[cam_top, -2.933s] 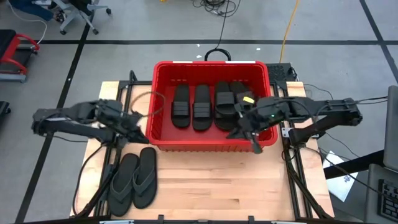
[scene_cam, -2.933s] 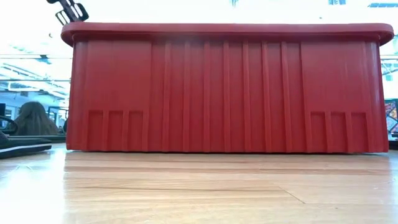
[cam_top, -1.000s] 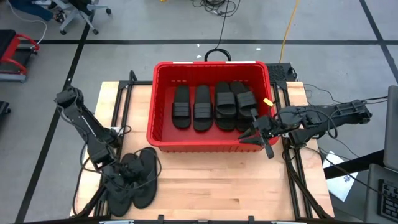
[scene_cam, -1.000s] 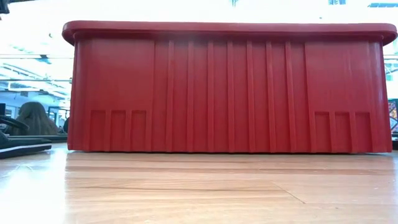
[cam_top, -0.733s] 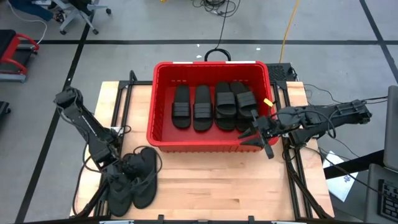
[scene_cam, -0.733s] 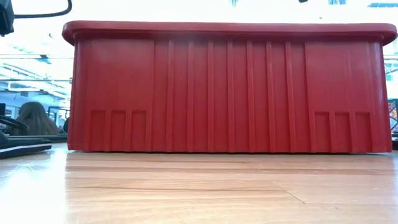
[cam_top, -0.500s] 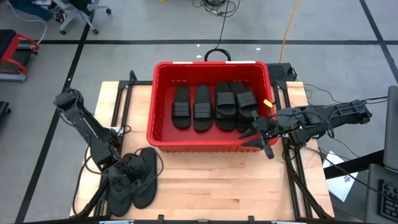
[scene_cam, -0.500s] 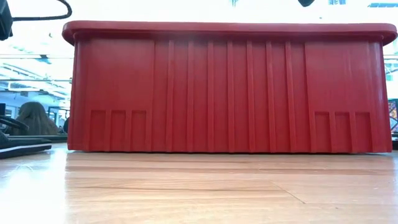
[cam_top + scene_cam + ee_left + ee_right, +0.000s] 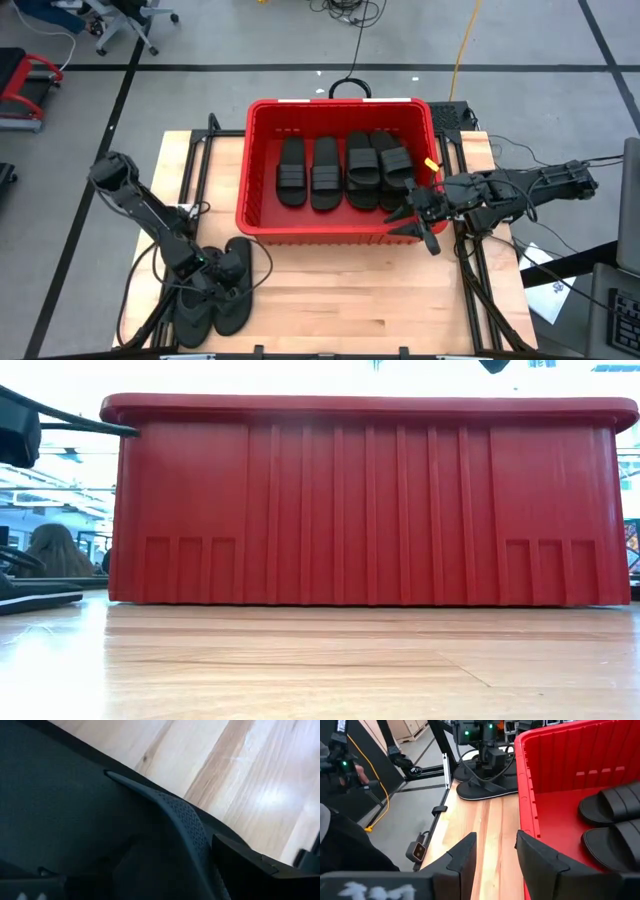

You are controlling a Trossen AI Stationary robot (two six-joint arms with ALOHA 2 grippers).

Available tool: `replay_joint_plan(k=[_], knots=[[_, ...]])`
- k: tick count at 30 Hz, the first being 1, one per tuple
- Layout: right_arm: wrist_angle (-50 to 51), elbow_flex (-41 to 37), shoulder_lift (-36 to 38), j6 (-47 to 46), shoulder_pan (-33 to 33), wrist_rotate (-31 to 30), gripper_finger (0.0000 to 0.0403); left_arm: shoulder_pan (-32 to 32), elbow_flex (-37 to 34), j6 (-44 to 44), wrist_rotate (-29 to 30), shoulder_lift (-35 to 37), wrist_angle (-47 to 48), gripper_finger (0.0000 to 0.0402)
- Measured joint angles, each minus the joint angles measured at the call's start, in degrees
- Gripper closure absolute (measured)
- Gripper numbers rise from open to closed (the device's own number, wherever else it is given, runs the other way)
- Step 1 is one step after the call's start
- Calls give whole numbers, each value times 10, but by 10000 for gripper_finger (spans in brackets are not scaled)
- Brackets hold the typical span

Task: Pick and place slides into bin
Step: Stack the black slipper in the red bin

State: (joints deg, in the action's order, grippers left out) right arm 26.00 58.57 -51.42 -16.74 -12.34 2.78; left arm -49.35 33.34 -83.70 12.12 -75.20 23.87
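The red bin (image 9: 340, 232) stands at the table's far middle, and several black slides (image 9: 325, 172) lie soles down on its floor. A dark grey flip-flop pair (image 9: 222, 300) lies flat on the wood at the near left. My left gripper (image 9: 215, 278) is down on that pair, open. In the left wrist view a ribbed strap (image 9: 185, 820) rises between its fingers (image 9: 250, 870). My right gripper (image 9: 410, 218) hovers open over the bin's near right corner, with nothing between its fingers (image 9: 462, 855). My left gripper comes from above, pointing down, with one finger on each side of the flip-flop's strap (image 9: 192, 835). Whether the fingers touch the strap or the sole, I cannot tell. The flip-flop lies flat on the table.
Bare wood (image 9: 350, 300) stretches from the bin's near wall to the table's near edge, middle and right. Black frame rails and cables (image 9: 470, 280) run along both sides of the table. A person (image 9: 50, 550) sits in the room behind.
My left arm has sunk lower over the flip-flop pair, its elbow dropping and its gripper edging toward the table's near edge. The flip-flops and the slides lie where they were.
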Motion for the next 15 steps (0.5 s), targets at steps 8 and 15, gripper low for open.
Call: replay_joint_plan(k=[8,15], knots=[[-15,0,0,-2,0,0,270,7,1,52,-33,-17,-36,301],[-15,0,0,21,0,0,275,7,4,147,-82,-16,-90,388]])
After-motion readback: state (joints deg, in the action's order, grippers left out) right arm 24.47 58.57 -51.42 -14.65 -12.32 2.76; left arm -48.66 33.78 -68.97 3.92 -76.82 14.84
